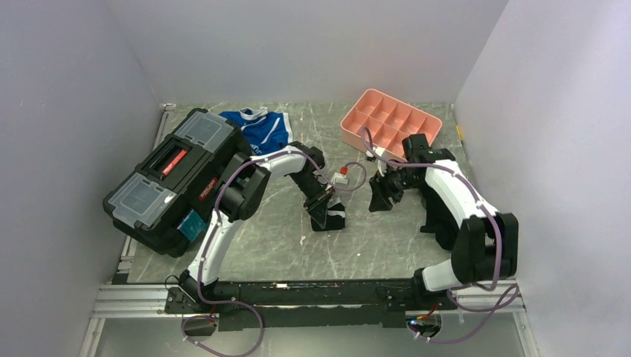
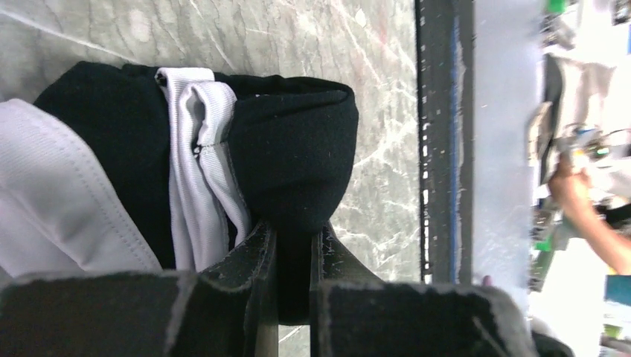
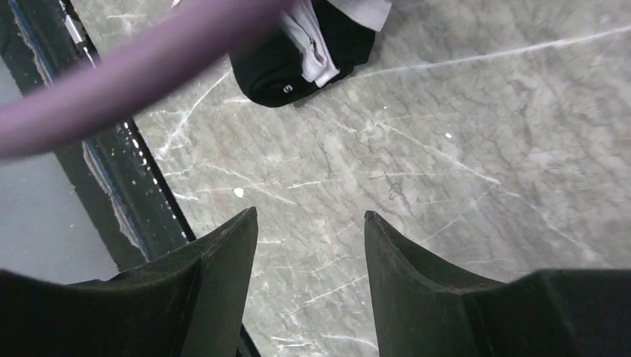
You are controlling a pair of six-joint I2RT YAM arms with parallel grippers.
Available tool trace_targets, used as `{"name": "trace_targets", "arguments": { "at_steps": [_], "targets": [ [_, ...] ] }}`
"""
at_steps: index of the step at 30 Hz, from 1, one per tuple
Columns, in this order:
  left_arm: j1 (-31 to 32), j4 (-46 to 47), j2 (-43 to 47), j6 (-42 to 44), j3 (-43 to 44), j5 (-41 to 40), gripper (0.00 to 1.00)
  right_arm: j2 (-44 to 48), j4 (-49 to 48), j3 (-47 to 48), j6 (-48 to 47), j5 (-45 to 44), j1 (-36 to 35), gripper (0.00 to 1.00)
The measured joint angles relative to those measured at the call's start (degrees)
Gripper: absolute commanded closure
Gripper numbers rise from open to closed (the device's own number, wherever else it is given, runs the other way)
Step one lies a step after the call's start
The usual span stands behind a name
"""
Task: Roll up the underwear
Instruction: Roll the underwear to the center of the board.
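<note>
The underwear (image 1: 331,218) is a black bundle with white stripes, rolled up on the grey table in the middle. In the left wrist view the underwear (image 2: 298,149) takes up the left part of the frame, its black fold pinched between the fingers (image 2: 262,256) of my left gripper (image 2: 294,238). My left gripper (image 1: 324,212) is shut on it just above the table. My right gripper (image 1: 381,195) is open and empty, a little to the right of the bundle. In the right wrist view the underwear (image 3: 298,56) lies at the top, well ahead of my right gripper (image 3: 310,223).
A black toolbox (image 1: 175,178) stands at the left. A blue-and-white shirt lies behind it. A pink compartment tray (image 1: 391,123) sits at the back right. A purple cable (image 3: 134,74) crosses the right wrist view. The black rail (image 1: 320,286) runs along the near edge.
</note>
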State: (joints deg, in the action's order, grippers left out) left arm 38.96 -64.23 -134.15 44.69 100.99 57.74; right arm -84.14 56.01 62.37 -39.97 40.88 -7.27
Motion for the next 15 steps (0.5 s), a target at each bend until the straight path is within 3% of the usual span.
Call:
{"name": "trace_targets", "arguments": {
  "at_steps": [7,15],
  "targets": [
    [-2.45,-9.68,-7.87,1.27,6.27,8.24,1.00,8.52,-6.69,-4.22,0.92,-2.47,-5.51,0.39],
    [-2.89,-11.72,-9.07,0.66,6.34,9.92,1.00,6.58,-11.98,-5.38,1.90,-13.07,-23.26,0.29]
  ]
}}
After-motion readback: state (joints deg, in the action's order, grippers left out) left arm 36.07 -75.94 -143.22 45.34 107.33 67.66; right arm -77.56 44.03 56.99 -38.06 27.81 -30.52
